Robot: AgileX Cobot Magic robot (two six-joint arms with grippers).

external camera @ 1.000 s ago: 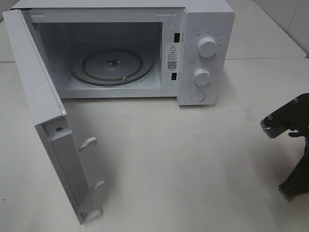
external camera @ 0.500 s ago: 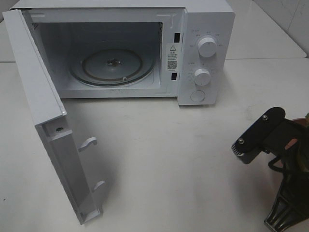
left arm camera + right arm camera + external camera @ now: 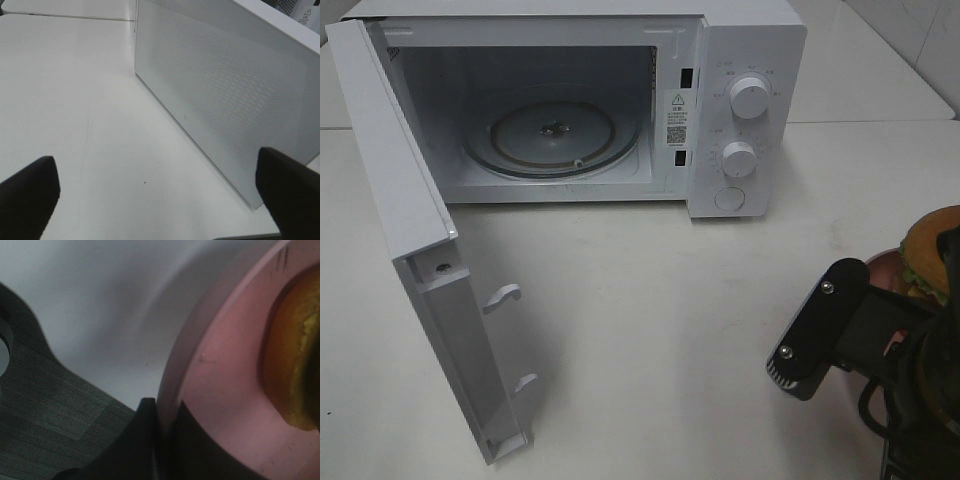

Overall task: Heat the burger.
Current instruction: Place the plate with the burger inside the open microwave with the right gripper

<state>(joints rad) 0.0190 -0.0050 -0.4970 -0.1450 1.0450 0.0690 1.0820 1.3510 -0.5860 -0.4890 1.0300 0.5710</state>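
Jaws of the right gripper (image 3: 164, 415) are pinched tight on the rim of the pink plate (image 3: 225, 405), one finger on each face of it. Just past the fingertips, further in on the plate, sits the burger (image 3: 290, 355), clear of the jaws. Well ahead stands the microwave (image 3: 750, 60), its door swung wide. Jaws of the left gripper (image 3: 155, 195) are spread to their fullest, gripping nothing. Near, ahead of them, the door's outer face (image 3: 225, 90) stands upright over the white table (image 3: 75, 100).
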